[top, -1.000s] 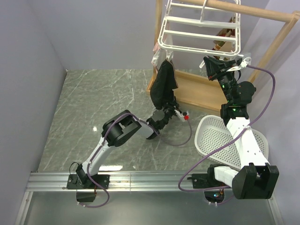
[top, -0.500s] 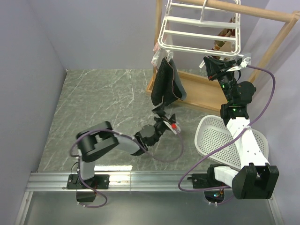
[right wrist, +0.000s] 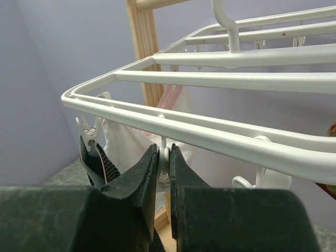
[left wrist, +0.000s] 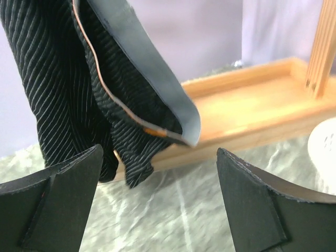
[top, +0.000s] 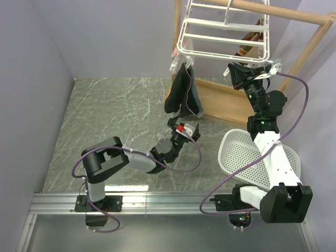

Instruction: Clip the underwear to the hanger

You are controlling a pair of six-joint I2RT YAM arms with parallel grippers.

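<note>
The black underwear [top: 181,93] hangs from a clip at the front left corner of the white hanger [top: 223,38]. My left gripper [top: 184,129] is open and empty, low over the floor just below the fabric. In the left wrist view the underwear [left wrist: 79,79] with its orange trim hangs at upper left, beyond my gripper [left wrist: 157,210] and apart from it. My right gripper [top: 232,71] is shut on a small white clip [right wrist: 164,160] under the hanger's front bar [right wrist: 210,79]. The underwear [right wrist: 93,161] shows left of it, held by another clip [right wrist: 89,128].
The hanger hangs from a light wooden frame [top: 310,47] with a tray base [left wrist: 252,105]. A white perforated basket [top: 247,152] lies by the right arm. A whitish pouch [right wrist: 126,142] hangs behind the clips. Grey walls stand at the left and back.
My left gripper has come up and away from the underwear's lower edge and turned. The underwear now hangs free and has swung. The right arm has not moved.
</note>
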